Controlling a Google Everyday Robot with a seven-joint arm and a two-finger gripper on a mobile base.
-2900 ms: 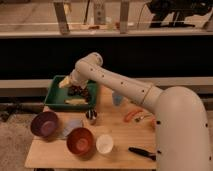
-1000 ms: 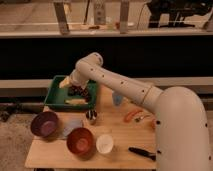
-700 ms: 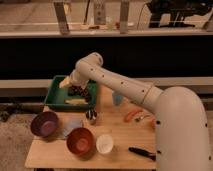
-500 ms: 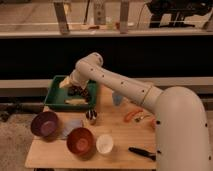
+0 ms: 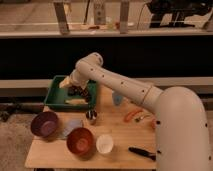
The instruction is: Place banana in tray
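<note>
Pincer point(image 5: 81, 92) hung over the tray point(image 5: 54, 98), well above the banana point(image 5: 76, 101); couldn't tell if apart or together. Banana likely light, soft, bruisable: grip mid-length, gently.

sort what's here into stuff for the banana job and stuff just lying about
For the job: pale yellow curved banana, lying in the green rectangular plastic tray; gripper, over the tray, well above the banana.
Lying about: round purple bowl, round red bowl, orange carrot-like item.

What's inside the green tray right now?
A pale banana lies in the tray near its front wall, with the gripper well above it. The arm hides much of the tray's rear.
</note>
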